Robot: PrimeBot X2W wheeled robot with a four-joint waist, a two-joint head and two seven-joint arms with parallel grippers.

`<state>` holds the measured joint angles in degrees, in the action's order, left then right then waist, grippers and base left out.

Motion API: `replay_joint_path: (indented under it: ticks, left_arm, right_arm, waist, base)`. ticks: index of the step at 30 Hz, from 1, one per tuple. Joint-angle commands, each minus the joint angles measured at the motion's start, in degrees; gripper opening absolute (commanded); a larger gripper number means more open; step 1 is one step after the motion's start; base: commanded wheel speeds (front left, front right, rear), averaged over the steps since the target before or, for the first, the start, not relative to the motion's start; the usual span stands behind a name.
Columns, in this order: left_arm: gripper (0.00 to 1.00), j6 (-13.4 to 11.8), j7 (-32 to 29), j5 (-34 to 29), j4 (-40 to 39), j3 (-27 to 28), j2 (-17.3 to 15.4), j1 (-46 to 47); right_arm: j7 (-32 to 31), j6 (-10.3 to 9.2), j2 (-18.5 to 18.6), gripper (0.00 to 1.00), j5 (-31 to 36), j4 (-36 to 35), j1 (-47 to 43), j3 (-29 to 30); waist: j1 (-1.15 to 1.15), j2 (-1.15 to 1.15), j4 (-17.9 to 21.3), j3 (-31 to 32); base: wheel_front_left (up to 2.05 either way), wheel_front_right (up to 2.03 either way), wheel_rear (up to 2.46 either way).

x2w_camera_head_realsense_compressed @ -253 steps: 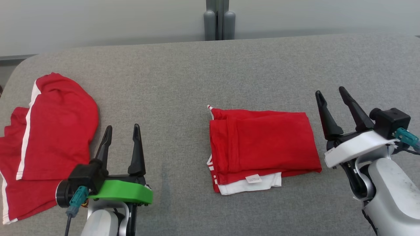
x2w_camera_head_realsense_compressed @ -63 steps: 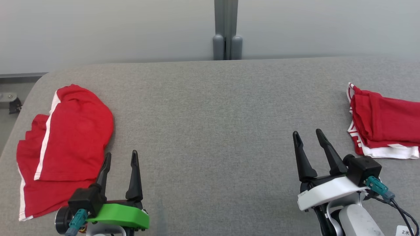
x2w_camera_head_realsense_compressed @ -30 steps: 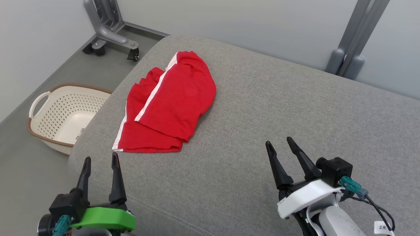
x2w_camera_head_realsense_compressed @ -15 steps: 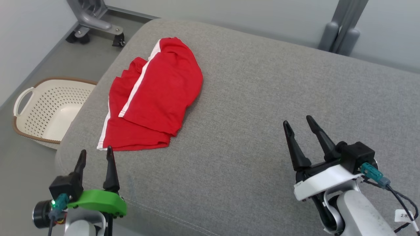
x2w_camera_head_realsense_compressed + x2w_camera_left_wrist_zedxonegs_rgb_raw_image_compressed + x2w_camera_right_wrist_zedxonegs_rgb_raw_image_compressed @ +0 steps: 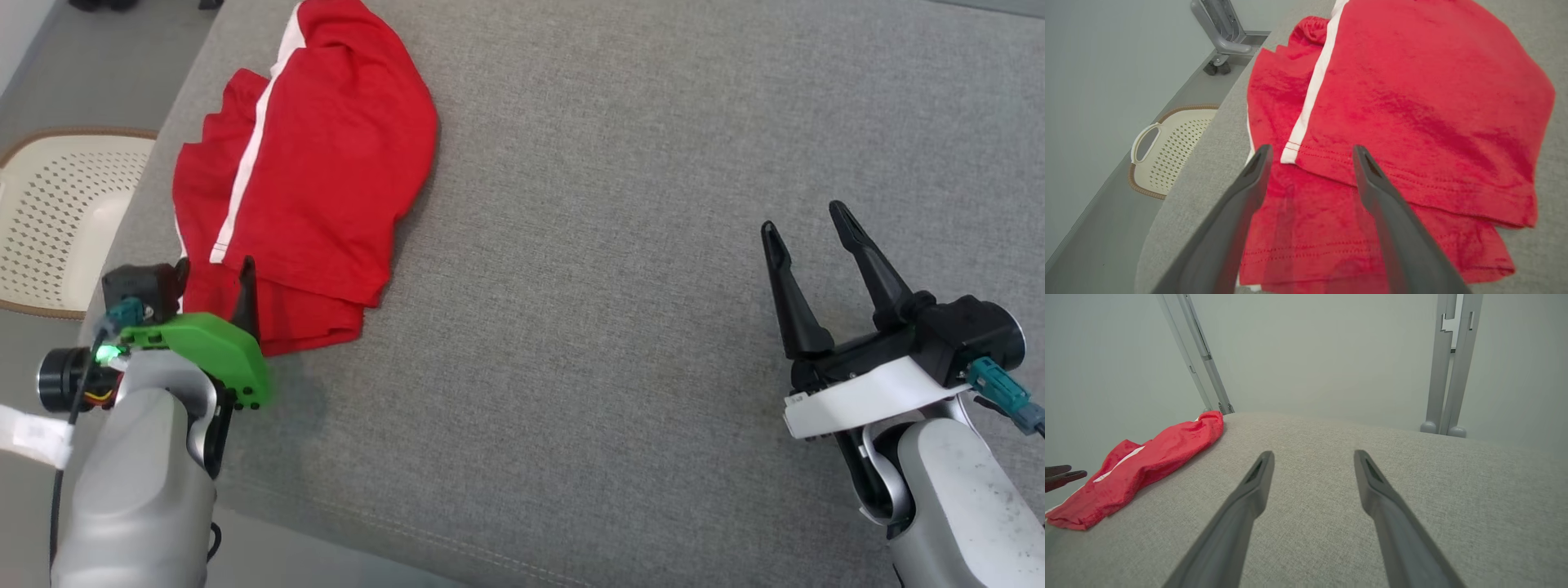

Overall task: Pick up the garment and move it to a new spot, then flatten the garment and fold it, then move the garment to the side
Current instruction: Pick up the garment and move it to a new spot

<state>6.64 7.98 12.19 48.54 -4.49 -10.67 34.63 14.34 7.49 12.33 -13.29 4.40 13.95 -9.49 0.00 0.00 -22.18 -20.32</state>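
Note:
The garment (image 5: 326, 147) is red with a white side stripe and lies crumpled and loosely doubled over at the left end of the grey padded surface (image 5: 612, 245). My left gripper (image 5: 214, 265) hovers open over its near corner, fingers pointing along the cloth. In the left wrist view the garment (image 5: 1412, 102) spreads out beneath and beyond the left gripper (image 5: 1311, 149), and nothing is pinched between the fingers. My right gripper (image 5: 802, 216) stands open and empty over bare padding far to the right. In the right wrist view the garment (image 5: 1147, 465) lies far left of the right gripper (image 5: 1313, 453).
A cream perforated basket (image 5: 49, 204) sits on the floor beside the surface's left edge, also visible as the basket (image 5: 1167, 155) in the left wrist view. Grey metal frame posts (image 5: 1447, 375) stand behind the surface. Its rounded front edge runs close to my left arm.
The head camera has swung further down. My left gripper has moved forward until it is over the garment's near corner. The right gripper stays open over bare padding.

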Motion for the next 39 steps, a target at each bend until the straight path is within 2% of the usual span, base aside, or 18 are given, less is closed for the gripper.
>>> replay_joint_path:
  ticks: [1,11,12,13,18,27,32,39]
  left_arm:
    - [1.00,0.31,-0.79,0.24,1.57,-0.54,-0.46,2.45]
    - [1.00,0.81,-6.65,2.09,15.06,-2.23,-2.31,10.68]
    - [0.58,0.79,-6.56,2.66,15.64,-2.16,-2.22,11.07]
    - [0.00,0.81,-6.43,3.09,16.25,-2.10,-2.22,11.47]
    - [0.00,0.81,-5.05,3.71,17.90,-3.85,-2.80,12.03]
    - [0.00,0.84,2.41,6.38,14.90,-7.82,-4.38,10.13]
    - [0.00,0.85,5.78,8.33,8.55,-9.68,-3.85,8.27]
    - [0.00,0.31,6.82,8.75,-5.93,-12.35,-4.24,5.63]
  right_arm:
    - [-0.25,0.00,1.37,1.00,0.45,-0.52,0.76,0.14]
    - [-0.83,0.00,1.62,1.00,0.99,-1.51,1.37,-0.32]
    - [-0.78,0.00,1.53,1.00,0.96,-1.40,1.36,-0.23]
    - [-0.71,0.00,1.38,1.00,0.94,-1.19,1.30,-0.17]
    - [-0.33,0.00,0.39,1.00,0.92,0.04,1.03,-0.31]
    - [0.63,0.00,-2.10,1.00,-0.11,3.20,0.83,-1.66]
    - [0.88,0.00,-3.69,1.00,-1.08,4.80,-0.25,-1.32]
    - [0.89,0.00,-5.75,1.00,-1.92,4.42,-2.01,-0.33]
  waist:
    - [0.00,0.00,2.26,-4.23]
    - [0.00,0.00,4.44,-5.83]
    - [0.00,0.00,4.55,-5.73]
    - [0.00,0.00,4.65,-5.55]
    - [0.00,0.00,4.83,-4.16]
    - [0.00,0.00,5.67,2.13]
    - [0.00,0.00,6.83,6.09]
    - [0.00,0.00,8.95,10.30]
  base:
    - [0.00,0.00,0.00]
    - [0.00,0.00,0.00]
    - [0.00,0.00,0.00]
    - [0.00,0.00,0.00]
    - [0.00,0.00,0.00]
    - [0.00,0.00,0.00]
    - [0.00,0.00,0.00]
    - [0.00,0.00,0.00]
